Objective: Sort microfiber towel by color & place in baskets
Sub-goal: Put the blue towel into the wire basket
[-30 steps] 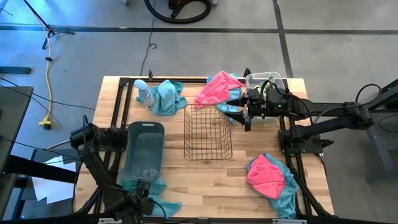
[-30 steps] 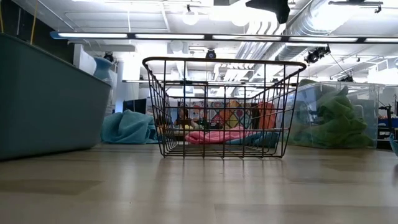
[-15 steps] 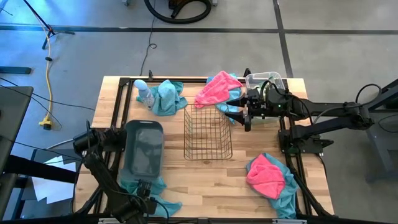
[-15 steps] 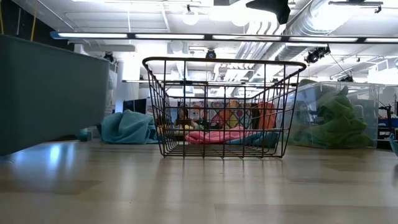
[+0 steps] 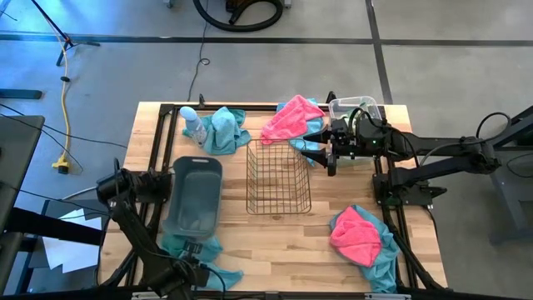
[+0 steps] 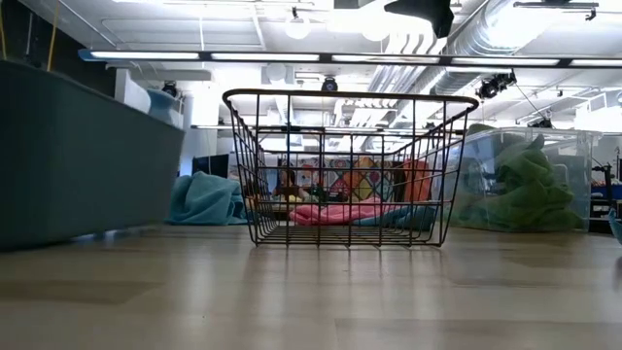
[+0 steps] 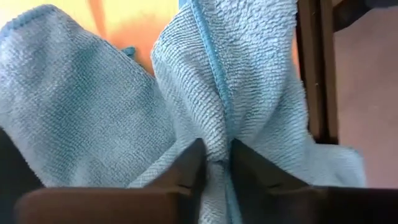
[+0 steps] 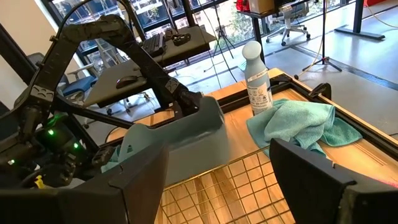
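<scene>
From above, the left gripper (image 5: 193, 252) sits at the near left edge of the table (image 5: 325, 258), down on a teal towel (image 5: 218, 273) that lies under the end of the grey-blue tub (image 5: 194, 198). The tub is turned a little on the table. The left arm bends out past the table's left side. The right gripper (image 5: 320, 153) hangs at the far right, fingers spread wide, holding nothing, just beside the wire basket (image 5: 278, 177). A pink towel (image 5: 290, 119) lies close behind it, and the clear bin (image 5: 356, 107) is beside the arm. A pink and teal pile (image 5: 363, 239) lies at the near right. Another teal cloth (image 5: 222, 129) and a bottle (image 5: 192, 124) are at the far left.

From table height, the wire basket (image 6: 350, 167) stands in the middle, the tub (image 6: 83, 156) to its left, and the clear bin (image 6: 525, 180) with a green towel (image 6: 522, 190) to its right.

The left wrist camera shows the two dark fingers (image 7: 186, 169) pinching a fold of the teal towel (image 7: 93, 112).

The right wrist camera shows wide open fingers (image 8: 314, 168) over the wire basket (image 8: 249, 186), with the tub (image 8: 180, 140), the bottle (image 8: 256, 78) and the teal cloth (image 8: 301, 121) beyond.
</scene>
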Action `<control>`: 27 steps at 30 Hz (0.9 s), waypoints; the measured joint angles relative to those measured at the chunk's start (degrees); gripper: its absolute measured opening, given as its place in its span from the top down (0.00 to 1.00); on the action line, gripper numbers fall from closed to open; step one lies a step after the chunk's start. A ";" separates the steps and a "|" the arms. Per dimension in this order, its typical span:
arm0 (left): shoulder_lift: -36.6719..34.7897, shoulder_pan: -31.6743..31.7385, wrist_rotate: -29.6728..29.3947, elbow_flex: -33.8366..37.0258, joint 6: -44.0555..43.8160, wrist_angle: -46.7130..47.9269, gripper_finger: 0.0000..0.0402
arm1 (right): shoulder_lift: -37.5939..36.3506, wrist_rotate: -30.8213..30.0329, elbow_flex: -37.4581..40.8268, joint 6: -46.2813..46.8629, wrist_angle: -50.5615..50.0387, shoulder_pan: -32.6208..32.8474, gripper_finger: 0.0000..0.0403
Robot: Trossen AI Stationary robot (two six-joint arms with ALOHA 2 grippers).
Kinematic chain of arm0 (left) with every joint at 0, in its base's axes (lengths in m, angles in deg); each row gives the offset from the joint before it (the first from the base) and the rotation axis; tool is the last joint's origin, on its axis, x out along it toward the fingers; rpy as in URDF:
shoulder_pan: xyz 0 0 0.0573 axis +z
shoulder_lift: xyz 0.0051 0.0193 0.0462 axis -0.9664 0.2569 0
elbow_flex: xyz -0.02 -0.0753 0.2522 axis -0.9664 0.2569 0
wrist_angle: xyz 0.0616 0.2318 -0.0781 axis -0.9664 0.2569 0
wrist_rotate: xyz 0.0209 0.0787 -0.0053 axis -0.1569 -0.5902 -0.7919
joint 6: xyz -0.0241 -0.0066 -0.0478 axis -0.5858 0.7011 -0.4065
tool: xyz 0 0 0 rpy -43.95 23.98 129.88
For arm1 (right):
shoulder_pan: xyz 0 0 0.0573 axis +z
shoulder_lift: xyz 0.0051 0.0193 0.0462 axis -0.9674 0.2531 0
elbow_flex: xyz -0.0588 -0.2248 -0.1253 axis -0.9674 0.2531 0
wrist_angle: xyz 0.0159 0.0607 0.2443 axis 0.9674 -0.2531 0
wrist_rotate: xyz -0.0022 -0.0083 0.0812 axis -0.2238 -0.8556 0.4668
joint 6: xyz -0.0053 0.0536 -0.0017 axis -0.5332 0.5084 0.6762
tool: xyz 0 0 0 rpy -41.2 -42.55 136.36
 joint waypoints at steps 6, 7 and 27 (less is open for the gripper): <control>-1.65 0.00 -0.20 0.00 -2.72 0.04 0.97 | 0.00 0.01 0.00 0.00 0.00 0.02 0.31; -2.14 0.00 -0.20 0.00 -2.80 0.02 0.98 | 0.00 0.00 0.00 0.00 0.00 0.02 0.31; -37.61 8.48 -1.51 0.00 -3.68 -0.47 1.00 | 0.00 -0.50 0.00 -0.04 0.01 0.00 0.31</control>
